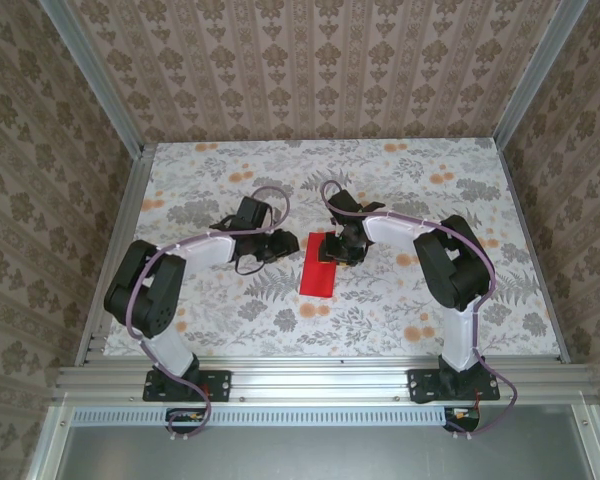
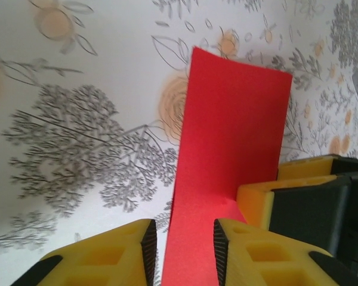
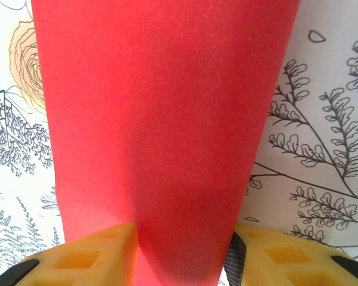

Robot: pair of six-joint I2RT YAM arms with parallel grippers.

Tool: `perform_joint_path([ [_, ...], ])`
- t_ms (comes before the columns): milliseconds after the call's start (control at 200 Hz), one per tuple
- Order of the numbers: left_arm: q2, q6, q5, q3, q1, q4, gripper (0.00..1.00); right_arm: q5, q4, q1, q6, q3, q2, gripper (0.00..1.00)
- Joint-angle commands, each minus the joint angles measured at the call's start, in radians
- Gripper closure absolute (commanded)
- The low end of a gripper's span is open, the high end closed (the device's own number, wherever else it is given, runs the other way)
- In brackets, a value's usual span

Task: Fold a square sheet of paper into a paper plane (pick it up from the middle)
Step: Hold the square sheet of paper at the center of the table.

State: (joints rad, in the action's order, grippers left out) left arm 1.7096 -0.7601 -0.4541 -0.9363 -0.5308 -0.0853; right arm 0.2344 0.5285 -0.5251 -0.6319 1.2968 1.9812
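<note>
The paper (image 1: 317, 268) is thin, matt and bright red. From above it shows as a long narrow rectangle lying flat near the middle of the counter (image 1: 410, 310), its long sides running away from the arm bases. The counter has a smooth white cover printed with grey ferns and orange blooms.

In the left wrist view the paper's far corners are crisp and square. A short crease shows near its right edge, where a yellow finger (image 2: 256, 202) of the right tool touches it. In the right wrist view the sheet has a fine grain, and a soft shadowed line runs up from the near edge.

The tool fingers are blocky yellow pieces with recessed pockets and dark ribbed pads.

The left arm is bent with its black elbow out to the left and its white forearm reaching right. The left tool (image 1: 282, 246) is just short of the paper's left edge, above the counter. Its jaws stand apart (image 2: 185, 247), with red seen through the gap, and the pads do not touch the sheet.

The right arm mirrors it, elbow out to the right and forearm reaching left. The right tool (image 1: 333, 250) is over the paper's far end, and its jaws are well apart (image 3: 182, 253) with the sheet between them, not clamped.
</note>
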Motion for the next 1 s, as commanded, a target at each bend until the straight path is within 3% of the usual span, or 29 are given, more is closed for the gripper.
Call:
perform_joint_path([
  [0,0.041,0.007,-0.077,-0.017,-0.018,0.021,0.7,-0.089,0.073,-0.009,-0.009,-0.034,0.098,0.55],
  [535,0.164,0.025,-0.148,-0.091,-0.067,0.009,0.86,-0.087,0.068,-0.01,-0.007,-0.037,0.104,0.55],
  [995,0.214,0.088,-0.071,-0.114,-0.067,-0.143,0.92,-0.074,0.058,-0.012,-0.008,-0.032,0.07,0.54],
])
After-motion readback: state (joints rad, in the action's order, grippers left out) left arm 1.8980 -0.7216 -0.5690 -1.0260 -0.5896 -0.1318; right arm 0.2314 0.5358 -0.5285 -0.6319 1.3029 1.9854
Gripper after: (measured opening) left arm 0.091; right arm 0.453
